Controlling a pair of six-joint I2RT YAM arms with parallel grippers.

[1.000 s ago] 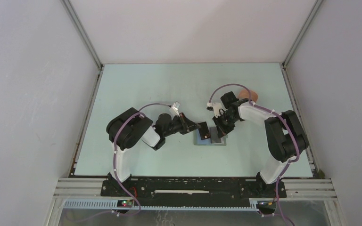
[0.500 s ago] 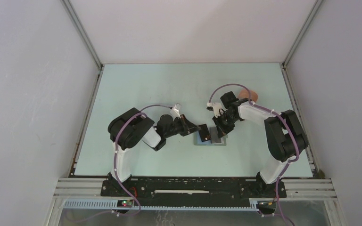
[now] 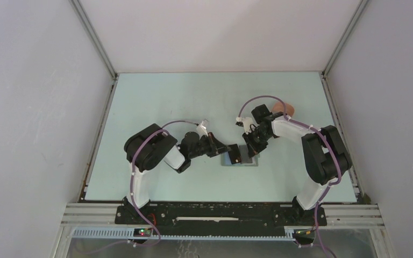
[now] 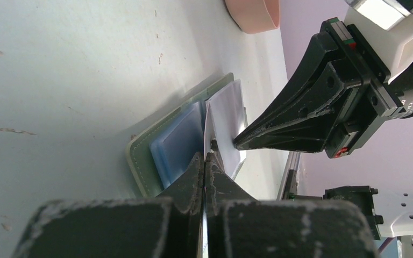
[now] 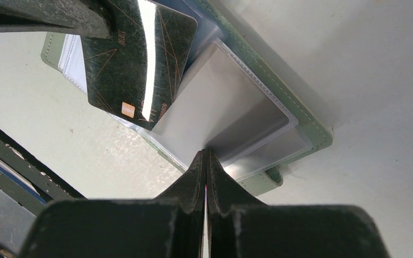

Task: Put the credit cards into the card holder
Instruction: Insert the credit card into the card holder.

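**Item 1. Card holder**: grey-green fold-over wallet, lying open and flat on the table, near the middle, between the two arms. Clear plastic leaves show inside. The stitched green rim is seen from the right wrist and from the left wrist.

**Item 2. Black card**: dark face with fine gold lines, a small gold chip and a bright streak of glare. It is held off the table and tilted, with its lower corner over the holder's inner leaves. From the left wrist it shows edge-on only, as a thin line. Whether it has entered a pocket cannot be told.

**Item 3. Left fingers**: closed tight, with the black card pinched between the tips.

**Item 4. Right fingers**: closed tight on the free edge of a pocket leaf (silvery, clear plastic, seamed border), which is lifted away from the rest of the holder. In the left wrist view these fingers come in from the right, with their tips at the leaf, just beside the card's edge.

**Item 5. Bluish rectangle**: lies flat in the open holder under clear plastic. Card or bare pocket, cannot tell.

**Item 6. Cup or small bowl**: salmon-pink, at the far right of the table, well apart from the holder. Its rim also shows from the left wrist.
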